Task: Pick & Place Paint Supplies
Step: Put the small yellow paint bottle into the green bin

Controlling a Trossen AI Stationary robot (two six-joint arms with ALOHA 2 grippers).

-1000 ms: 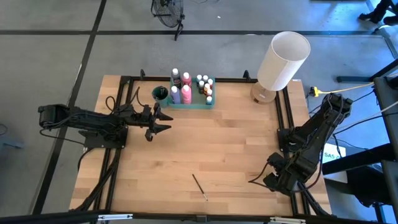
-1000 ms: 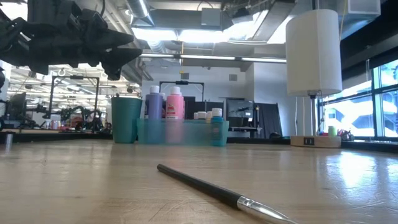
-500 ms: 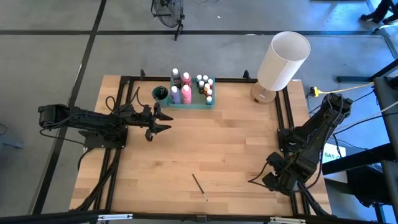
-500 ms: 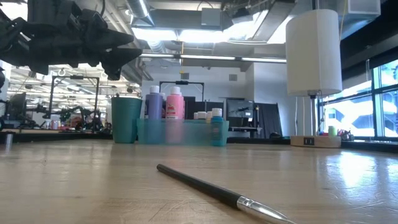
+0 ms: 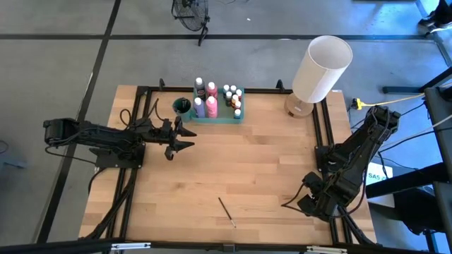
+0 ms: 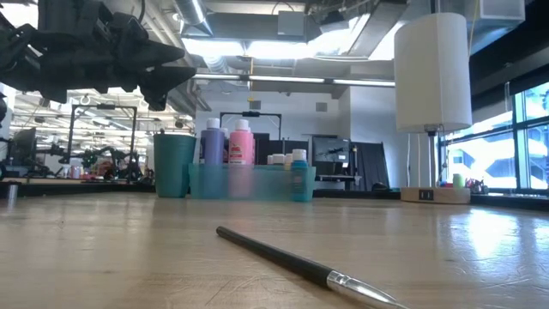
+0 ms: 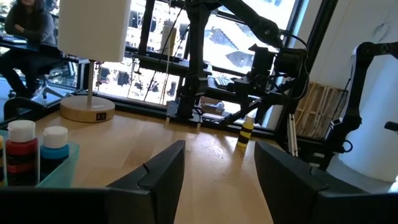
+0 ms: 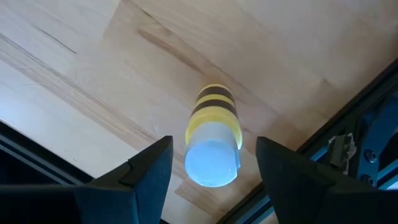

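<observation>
A yellow paint bottle [image 8: 212,140] with a white cap stands upright on the table near its right front corner, also seen in the left wrist view [image 7: 247,131]. My right gripper [image 8: 213,144] points down over it, open, one finger on either side and clear of it [image 5: 306,204]. A thin dark paintbrush [image 5: 227,212] lies flat near the front edge [image 6: 296,265]. Several more bottles stand in the green tray [image 5: 218,115] at the far edge. My left gripper [image 5: 188,137] hovers level left of centre, open and empty [image 7: 217,158].
A teal cup [image 5: 182,107] stands left of the tray. A big white lamp [image 5: 320,69] stands on its wooden base at the far right corner. Black frame rails [image 5: 326,134] run along the table's edges. Bare wood lies between the arms.
</observation>
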